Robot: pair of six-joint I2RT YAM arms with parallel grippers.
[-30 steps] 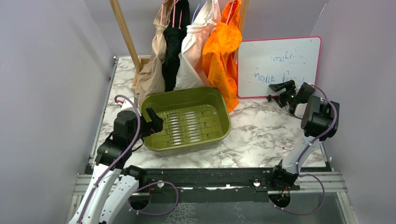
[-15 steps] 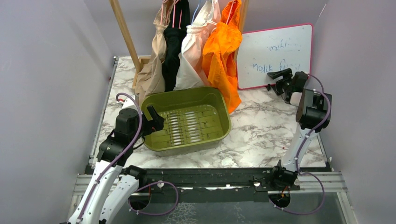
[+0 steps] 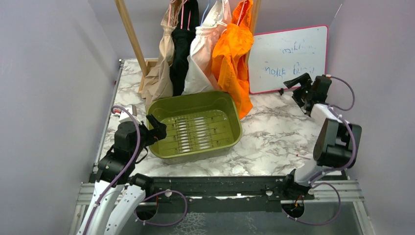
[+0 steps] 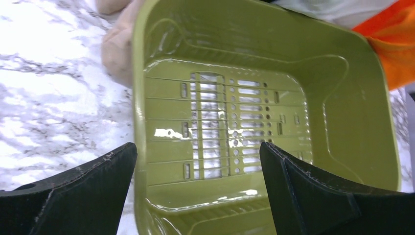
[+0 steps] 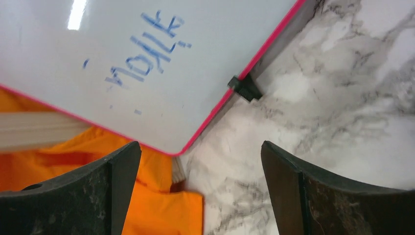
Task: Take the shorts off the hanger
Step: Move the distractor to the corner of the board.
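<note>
- Top view — the tan shorts [image 3: 159, 73], black shorts [image 3: 182, 54], cream shorts [image 3: 205, 49] and orange shorts [image 3: 232, 58] are hanging in a row at the back of the table [image 3: 274, 132]. They are hanging just right of a leaning wooden post [image 3: 129, 29], and their lower ends are reaching down behind an olive tub [image 3: 238, 125].
- The left gripper [image 3: 155, 126] is hovering at the tub's left rim. The right gripper [image 3: 289, 86] is hanging in front of a whiteboard [image 3: 288, 58], well apart from the orange shorts.
- Left wrist view — the fingers are standing wide apart with nothing between them, looking down into the tub. The tan shorts are touching its far left corner, and the orange shorts are showing at the upper right.
- Right wrist view — this gripper is also gaping open and holding nothing. It is facing the whiteboard's pink-edged corner and a small black clip [image 5: 243, 88] on that edge. The orange shorts are lying beyond the board at lower left.
</note>
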